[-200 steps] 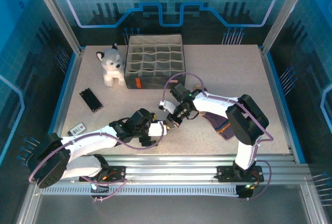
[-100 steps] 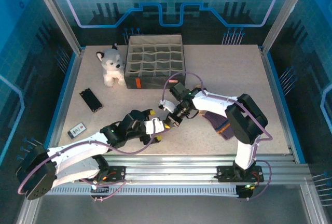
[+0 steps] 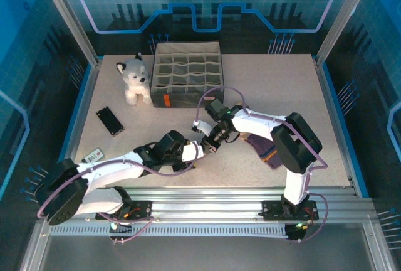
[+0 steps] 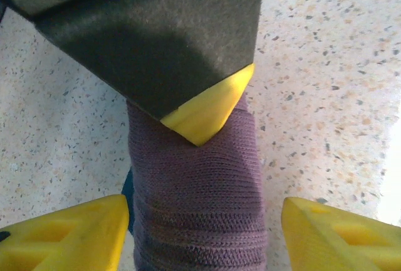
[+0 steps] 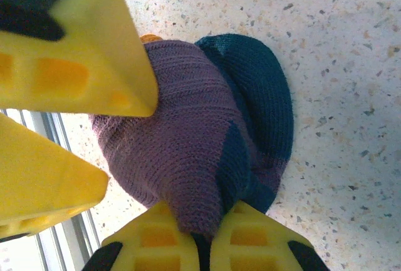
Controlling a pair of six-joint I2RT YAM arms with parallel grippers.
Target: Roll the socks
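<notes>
One of the socks is a purple roll (image 4: pixel 194 202) with a navy toe (image 5: pixel 260 89) and a bit of orange cuff (image 5: pixel 150 37); it lies mid-table (image 3: pixel 204 148). My right gripper (image 5: pixel 213 239) is shut on a fold of this roll's purple and navy knit. My left gripper (image 4: pixel 203 233) straddles the roll from the near side, its jaws open, the right fingertip (image 4: pixel 341 233) clear of the knit and the left one (image 4: pixel 62 233) almost at it. In the top view the two grippers (image 3: pixel 198 152) (image 3: pixel 211 142) meet at the roll. The second purple sock (image 3: pixel 266 150) lies flat under my right forearm.
A grey-and-white plush husky (image 3: pixel 133 79) sits beside a grey divided organiser box (image 3: pixel 188 73) at the back. A black remote (image 3: pixel 109 120) and a small white device (image 3: pixel 93 156) lie at the left. The metal rail (image 3: pixel 207 194) runs along the near edge.
My left gripper has come in around the rolled sock and its jaws have narrowed from wide open. The right gripper has kept its hold and place.
</notes>
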